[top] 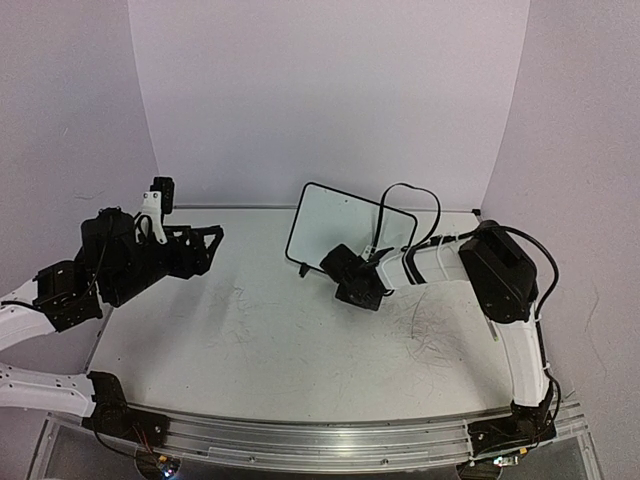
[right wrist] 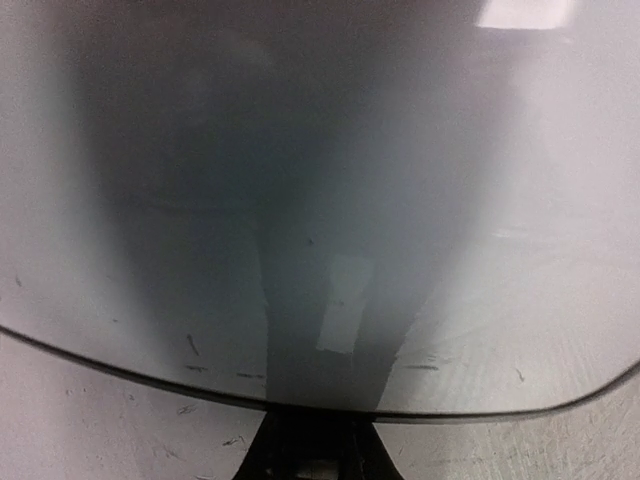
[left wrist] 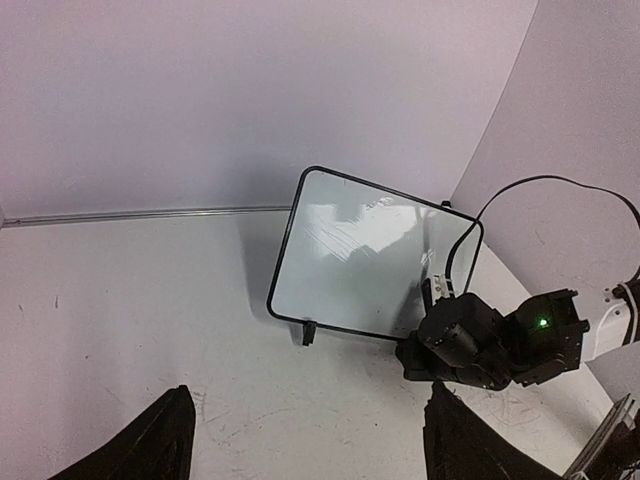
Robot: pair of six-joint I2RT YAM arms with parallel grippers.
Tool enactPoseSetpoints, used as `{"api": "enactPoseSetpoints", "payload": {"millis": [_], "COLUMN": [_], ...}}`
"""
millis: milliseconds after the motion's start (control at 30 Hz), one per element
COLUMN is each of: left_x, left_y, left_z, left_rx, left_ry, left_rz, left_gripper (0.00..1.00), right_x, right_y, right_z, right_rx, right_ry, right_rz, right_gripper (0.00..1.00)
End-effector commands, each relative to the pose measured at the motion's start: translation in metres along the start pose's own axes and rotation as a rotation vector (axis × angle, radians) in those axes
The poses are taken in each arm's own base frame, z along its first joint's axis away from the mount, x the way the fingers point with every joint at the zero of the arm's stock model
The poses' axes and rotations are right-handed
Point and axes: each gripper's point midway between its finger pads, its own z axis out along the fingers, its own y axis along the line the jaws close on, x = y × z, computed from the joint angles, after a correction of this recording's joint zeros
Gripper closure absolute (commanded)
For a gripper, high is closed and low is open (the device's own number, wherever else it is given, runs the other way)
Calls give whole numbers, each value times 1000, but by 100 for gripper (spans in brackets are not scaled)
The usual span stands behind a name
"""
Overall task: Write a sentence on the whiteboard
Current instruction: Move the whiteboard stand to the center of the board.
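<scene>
The whiteboard (top: 340, 225) stands tilted on the bench (top: 250, 340), just above the frame's centre in the top view. The right gripper (top: 338, 265) is at its lower edge, closed; whether it pinches anything I cannot tell. Its wrist view is filled by the board's grey surface. The left gripper (top: 208, 242) hangs wide open at middle left, holding nothing.

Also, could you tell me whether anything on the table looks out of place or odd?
Grey scribbles mark the table near the right arm, not the whiteboard, whose face looks blank. The whiteboard also stands skewed to the back wall.
</scene>
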Motion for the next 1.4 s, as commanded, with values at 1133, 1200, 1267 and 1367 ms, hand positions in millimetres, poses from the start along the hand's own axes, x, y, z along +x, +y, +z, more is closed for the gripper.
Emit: {"api": "enactPoseSetpoints", "payload": {"millis": [1133, 1200, 1267, 1367], "left_x": [-37, -35, -31, -28], "left_y": [-26, -28, -29, -29], "left_z": [65, 68, 72, 74], "left_rx": [-117, -113, -113, -113], "left_ry": [-58, -51, -40, -34], "left_rz": [67, 71, 74, 68], "left_gripper": [20, 20, 20, 20], "right_x": [75, 72, 70, 66], "right_y": [-39, -43, -46, -50], "right_z": [-98, -97, -96, -96], "right_rx": [-487, -465, -447, -419], "right_ry": [-90, -105, -113, -124], "right_rz": [-719, -719, -713, -694], "right_gripper": [100, 100, 100, 100]}}
